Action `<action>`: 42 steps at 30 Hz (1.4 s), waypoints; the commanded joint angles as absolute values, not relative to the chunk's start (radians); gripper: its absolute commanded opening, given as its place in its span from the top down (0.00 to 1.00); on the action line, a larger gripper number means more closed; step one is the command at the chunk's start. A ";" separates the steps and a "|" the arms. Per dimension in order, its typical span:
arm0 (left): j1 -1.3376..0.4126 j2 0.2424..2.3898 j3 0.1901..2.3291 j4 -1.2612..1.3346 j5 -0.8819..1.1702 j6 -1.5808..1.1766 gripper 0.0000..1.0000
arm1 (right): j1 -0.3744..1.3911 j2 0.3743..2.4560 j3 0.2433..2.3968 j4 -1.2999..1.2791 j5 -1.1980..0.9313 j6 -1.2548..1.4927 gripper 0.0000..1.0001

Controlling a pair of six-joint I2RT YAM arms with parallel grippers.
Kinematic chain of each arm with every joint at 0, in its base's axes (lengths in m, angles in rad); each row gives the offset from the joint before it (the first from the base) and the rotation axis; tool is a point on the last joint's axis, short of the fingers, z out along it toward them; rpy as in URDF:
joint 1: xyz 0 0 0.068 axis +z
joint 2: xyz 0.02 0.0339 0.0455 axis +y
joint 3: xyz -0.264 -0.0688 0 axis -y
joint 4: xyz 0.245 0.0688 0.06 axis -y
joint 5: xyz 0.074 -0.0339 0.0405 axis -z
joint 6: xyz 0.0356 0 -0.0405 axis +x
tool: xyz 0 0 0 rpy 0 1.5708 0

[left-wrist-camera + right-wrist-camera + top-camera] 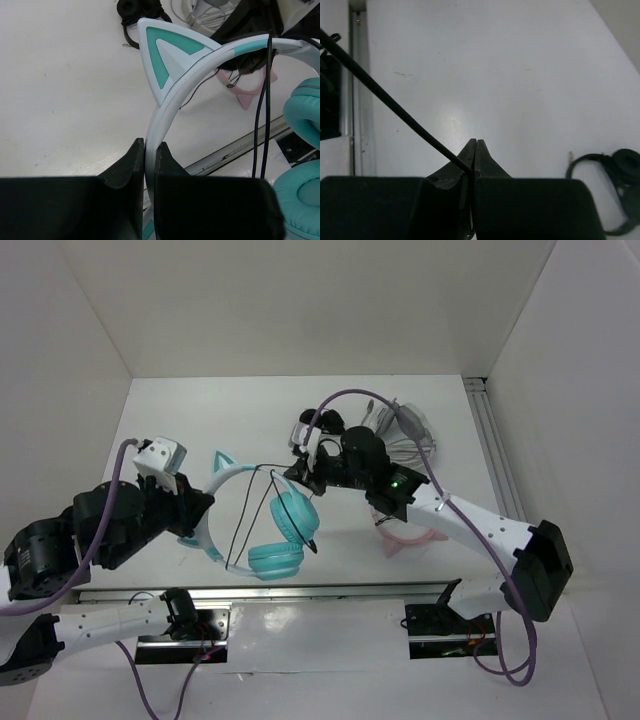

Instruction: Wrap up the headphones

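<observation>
Headphones: I see the headphones held up above the table, between my two arms. The teal ear cups are toward the middle and the pale headband arches off to the left.
Left hand: my left hand is pinched onto the headband just below one cat ear. The wrist view cuts off the other ear.
Right hand: my right hand is closed tight, fingertips meeting, with the thin black cable caught between them.
Cable: from overhead it runs from the right hand across the band and down beside the cups. I cannot find its plug end.
Hidden: the pink headphones lie mostly under my right arm, with only a pink edge showing. The black headphones sit behind the right hand, partly covered.
Clear: I can tell that the headband is lifted off the table.
</observation>
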State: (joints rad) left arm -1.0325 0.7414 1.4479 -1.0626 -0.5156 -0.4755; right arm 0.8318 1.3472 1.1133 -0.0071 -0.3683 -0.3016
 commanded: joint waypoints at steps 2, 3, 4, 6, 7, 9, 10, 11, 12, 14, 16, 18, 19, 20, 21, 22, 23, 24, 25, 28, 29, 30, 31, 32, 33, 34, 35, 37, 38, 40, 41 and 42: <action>-1.039 0.744 1.525 -0.852 -0.603 -0.592 1.00 | 0.799 1.381 1.000 0.171 -0.521 -0.175 0.98; -1.039 0.744 1.525 -0.851 -0.615 -0.607 1.00 | 0.799 1.381 0.961 0.208 -0.540 -0.158 0.98; -1.039 0.756 1.525 -0.842 -0.626 -0.617 1.00 | 0.799 1.381 0.944 0.275 -0.561 -0.140 0.96; -1.039 0.767 1.536 -0.822 -0.635 -0.617 1.00 | 0.799 1.399 0.907 0.340 -0.632 -0.085 0.93; -1.039 0.767 1.536 -0.822 -0.635 -0.617 1.00 | 0.799 1.399 0.897 0.401 -0.659 -0.066 0.91; -1.039 0.798 1.548 -0.813 -0.635 -0.627 1.00 | 0.799 1.440 0.885 0.460 -0.724 -0.010 0.88; -1.039 0.798 1.558 -0.813 -0.635 -0.627 1.00 | 0.799 1.453 0.876 0.483 -0.736 0.004 0.86; -1.039 0.810 1.559 -0.813 -0.635 -0.627 1.00 | 0.799 1.472 0.876 0.518 -0.736 0.015 0.84; -1.039 0.819 1.559 -0.813 -0.649 -0.627 1.00 | 0.799 1.482 0.867 0.534 -0.736 0.026 0.82; -1.039 0.819 1.568 -0.802 -0.669 -0.627 1.00 | 0.810 1.497 0.851 0.583 -0.727 0.037 0.80; -1.039 0.830 1.586 -0.802 -0.705 -0.627 1.00 | 0.810 1.523 0.822 0.615 -0.727 0.058 0.78; -1.039 0.841 1.595 -0.802 -0.719 -0.627 1.00 | 0.819 1.551 0.813 0.661 -0.727 0.069 0.77; -1.039 0.841 1.607 -0.802 -0.733 -0.627 1.00 | 0.819 1.560 0.813 0.673 -0.727 0.069 0.77; -1.039 0.851 1.608 -0.802 -0.733 -0.627 1.00 | 0.819 1.569 0.813 0.686 -0.727 0.081 0.76; -1.039 0.851 1.618 -0.802 -0.742 -0.627 1.00 | 0.819 1.578 0.813 0.704 -0.727 0.081 0.74; -1.039 0.862 1.629 -0.802 -0.742 -0.627 1.00 | 0.819 1.595 0.813 0.704 -0.727 0.090 0.72; -1.039 0.862 1.629 -0.802 -0.742 -0.627 1.00 | 0.819 1.604 0.813 0.718 -0.727 0.091 0.71; -1.039 0.862 1.629 -0.802 -0.742 -0.627 1.00 | 0.819 1.614 0.813 0.732 -0.727 0.091 0.71; -1.039 0.862 1.638 -0.802 -0.742 -0.627 1.00 | 0.819 1.632 0.813 0.742 -0.727 0.103 0.70; -1.039 0.862 1.638 -0.802 -0.742 -0.627 1.00 | 0.819 1.669 0.813 0.787 -0.713 0.112 0.67; -1.039 0.862 1.638 -0.802 -0.742 -0.627 1.00 | 0.819 1.678 0.822 0.798 -0.691 0.112 0.63; -1.039 0.862 1.638 -0.802 -0.742 -0.627 1.00 | 0.819 1.678 0.822 0.798 -0.672 0.112 0.63; -1.039 0.862 1.638 -0.802 -0.752 -0.627 1.00 | 0.819 1.690 0.822 0.808 -0.658 0.112 0.61; -1.039 0.862 1.647 -0.811 -0.752 -0.627 1.00 | 0.819 1.701 0.822 0.824 -0.641 0.112 0.59; -1.039 0.862 1.647 -0.811 -0.752 -0.627 1.00 | 0.819 1.701 0.822 0.833 -0.641 0.123 0.57; -1.039 0.862 1.647 -0.811 -0.761 -0.627 1.00 | 0.819 1.701 0.822 0.833 -0.631 0.123 0.56; -1.039 0.862 1.647 -0.811 -0.761 -0.627 1.00 | 0.819 1.701 0.822 0.847 -0.617 0.123 0.56; -1.039 0.862 1.657 -0.811 -0.761 -0.627 1.00 | 0.819 1.701 0.808 0.882 -0.566 0.123 0.48; -1.039 0.862 1.657 -0.821 -0.761 -0.627 1.00 | 0.819 1.701 0.796 0.893 -0.551 0.123 0.48; -1.039 0.862 1.657 -0.821 -0.750 -0.627 1.00 | 0.819 1.701 0.796 0.893 -0.516 0.123 0.48; -1.039 0.871 1.657 -0.821 -0.750 -0.627 1.00 | 0.819 1.701 0.796 0.893 -0.506 0.123 0.47; -1.039 0.871 1.657 -0.821 -0.750 -0.627 1.00 | 0.819 1.701 0.796 0.893 -0.491 0.112 0.47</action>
State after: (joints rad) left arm -1.0332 0.8803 1.6066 -0.9226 -0.7357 -0.5816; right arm 0.8120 1.7008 0.8036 0.7944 -0.5606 0.1223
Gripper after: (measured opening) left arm 0.163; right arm 0.529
